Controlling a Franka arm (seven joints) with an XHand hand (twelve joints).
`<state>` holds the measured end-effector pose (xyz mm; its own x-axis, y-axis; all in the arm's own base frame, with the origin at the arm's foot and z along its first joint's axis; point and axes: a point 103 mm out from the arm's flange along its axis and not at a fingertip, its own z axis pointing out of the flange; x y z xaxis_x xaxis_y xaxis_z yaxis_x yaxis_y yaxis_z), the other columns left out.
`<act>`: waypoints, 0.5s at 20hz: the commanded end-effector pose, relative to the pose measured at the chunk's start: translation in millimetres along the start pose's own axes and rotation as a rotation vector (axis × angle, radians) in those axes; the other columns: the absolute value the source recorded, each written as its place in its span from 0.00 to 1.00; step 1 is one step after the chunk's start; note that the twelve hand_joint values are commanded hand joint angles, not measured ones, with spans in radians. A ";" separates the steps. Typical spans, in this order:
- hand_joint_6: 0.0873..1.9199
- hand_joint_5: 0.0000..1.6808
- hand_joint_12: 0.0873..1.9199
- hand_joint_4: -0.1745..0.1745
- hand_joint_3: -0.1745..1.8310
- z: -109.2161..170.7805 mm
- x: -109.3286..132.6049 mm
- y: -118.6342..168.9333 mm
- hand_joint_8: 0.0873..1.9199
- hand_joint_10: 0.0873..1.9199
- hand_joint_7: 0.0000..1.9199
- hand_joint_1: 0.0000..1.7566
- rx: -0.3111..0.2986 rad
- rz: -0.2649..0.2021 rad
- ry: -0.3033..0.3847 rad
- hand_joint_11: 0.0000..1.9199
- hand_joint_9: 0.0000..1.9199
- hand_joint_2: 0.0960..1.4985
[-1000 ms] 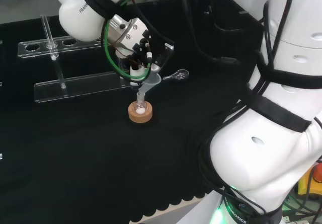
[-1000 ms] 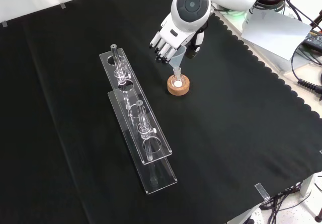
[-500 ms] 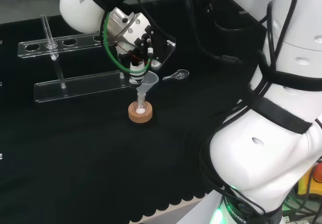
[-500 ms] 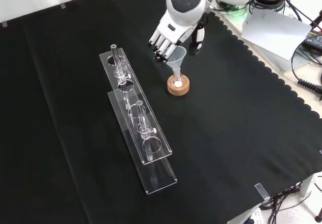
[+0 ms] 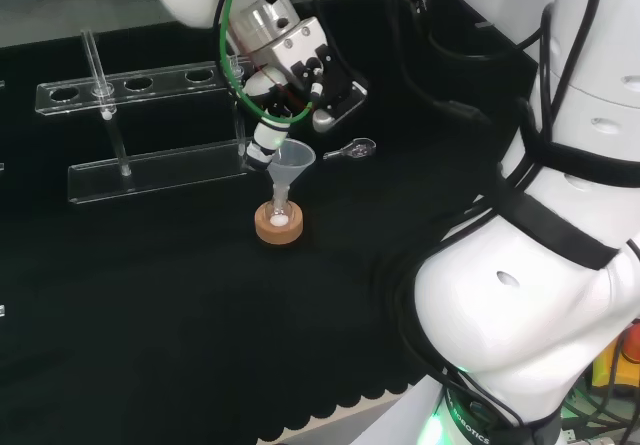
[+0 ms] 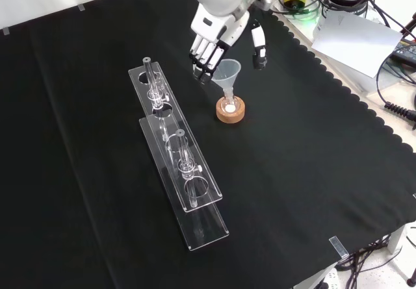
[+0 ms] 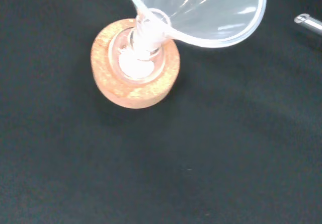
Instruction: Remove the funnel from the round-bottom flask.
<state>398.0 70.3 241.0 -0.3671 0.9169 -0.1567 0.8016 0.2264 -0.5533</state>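
Note:
A clear plastic funnel [image 5: 293, 162] stands tilted with its stem in the neck of a small round-bottom flask [image 5: 279, 211]. The flask rests on a cork ring [image 5: 279, 228] and holds some white powder. In the front view the funnel [image 6: 227, 75] rises over the cork ring [image 6: 231, 111]. The hand [image 6: 215, 34] hovers just above and behind the funnel, open, its fingers [image 6: 202, 62] pointing down beside the rim and the thumb [image 6: 260, 50] spread apart. In the head view the hand [image 5: 300, 70] is above the funnel. The wrist view looks down on the funnel [image 7: 201, 7] and cork ring [image 7: 108, 78].
One long clear two-tier rack with tubes lies left of the flask in the front view. A small clear glass piece lies on the cloth beyond the funnel in the head view. The cloth's scalloped edge [image 6: 364, 107] runs along the right.
The hand has risen and drawn back from the funnel with its fingers spread wider. The funnel has stayed in the flask neck.

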 end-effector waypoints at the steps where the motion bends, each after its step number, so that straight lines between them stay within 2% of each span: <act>1: 0.00 0.03 0.72 0.32 0.19 15.4 -15.7 0.9 0.15 0.39 0.00 0.28 -0.019 -0.003 0.118 0.18 0.11 0.43; 4: 0.00 0.04 0.72 0.33 0.19 27.6 -17.8 2.1 0.19 0.38 0.00 0.30 -0.039 -0.003 0.137 0.20 0.13 0.44; 10: 0.00 0.07 0.72 0.32 0.18 43.6 -15.2 8.5 0.23 0.37 0.00 0.32 -0.030 -0.015 0.160 0.21 0.16 0.45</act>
<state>392.2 47.0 213.9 -0.3095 0.9502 -0.0364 0.8142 0.2450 -0.5263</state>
